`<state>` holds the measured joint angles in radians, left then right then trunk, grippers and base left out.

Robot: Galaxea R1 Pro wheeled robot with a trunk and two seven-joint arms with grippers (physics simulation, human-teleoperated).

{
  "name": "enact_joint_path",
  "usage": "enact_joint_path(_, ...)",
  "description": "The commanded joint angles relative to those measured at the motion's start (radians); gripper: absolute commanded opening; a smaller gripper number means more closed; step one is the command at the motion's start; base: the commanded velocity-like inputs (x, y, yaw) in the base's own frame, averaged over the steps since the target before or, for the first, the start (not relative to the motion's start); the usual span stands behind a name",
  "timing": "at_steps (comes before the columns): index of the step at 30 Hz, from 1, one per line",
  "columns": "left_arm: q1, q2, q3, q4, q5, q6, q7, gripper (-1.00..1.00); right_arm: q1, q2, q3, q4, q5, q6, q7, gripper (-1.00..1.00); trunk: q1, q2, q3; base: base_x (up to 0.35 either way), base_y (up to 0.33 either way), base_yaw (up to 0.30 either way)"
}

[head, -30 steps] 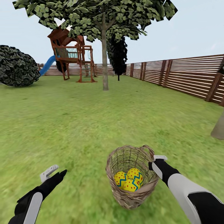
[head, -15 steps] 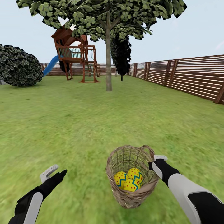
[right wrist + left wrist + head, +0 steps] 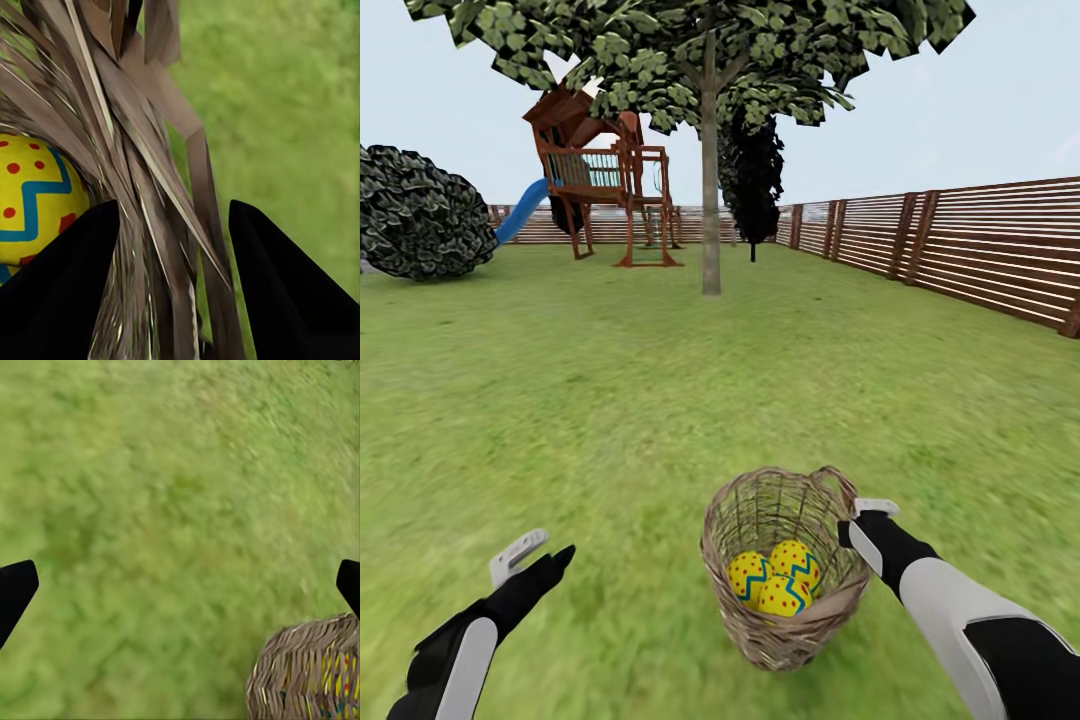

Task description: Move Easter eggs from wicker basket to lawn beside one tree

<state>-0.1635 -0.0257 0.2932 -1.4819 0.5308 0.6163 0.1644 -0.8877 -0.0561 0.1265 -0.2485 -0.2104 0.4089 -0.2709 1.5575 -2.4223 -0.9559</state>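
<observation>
The right claw (image 3: 863, 520) is clamped on the rim of the wicker basket (image 3: 785, 565), approx. at its right side beside the small loop handle; in the right wrist view the two dark fingers (image 3: 289, 300) sit either side of the woven wall (image 3: 150, 187), with one egg in plain view to the left of it. The basket is upright, close in front of the robot and a bit right of centre over the lawn (image 3: 610, 400) (whether its base touches the grass can't be told). All three Easter eggs (image 3: 775, 580) lie inside it, bunched together at the bottom.

The left claw (image 3: 530, 560) is spread wide and holds nothing, well apart from the basket on its left, above bare grass; the left wrist view shows its fingertips (image 3: 15, 592) at opposite edges w/ the basket rim (image 3: 307, 671) off to one side.

Far ahead stands the tree (image 3: 710, 230) with a straight trunk, w/ a wooden playset (image 3: 600, 185) behind it, a round bush (image 3: 420, 215) at left and a slat fence (image 3: 970, 245) along the right.
</observation>
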Motion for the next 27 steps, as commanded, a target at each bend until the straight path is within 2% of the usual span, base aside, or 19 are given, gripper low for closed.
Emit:
enact_joint_path(1, -0.001, -0.001, 0.001, -0.001, 0.011, 0.005, 0.007, 1.00, 0.000, -0.001, 0.005, -0.003, -0.012, 0.005, -0.005, -1.00, 0.000, 0.000, -0.001, 0.230, 0.001, 0.000)
enact_joint_path(27, -0.001, -0.002, 0.001, 0.000, 0.011, 0.005, 0.007, 1.00, -0.001, -0.001, 0.005, -0.003, -0.012, 0.003, -0.006, -1.00, 0.000, 0.000, -0.001, 0.205, 0.000, 0.000)
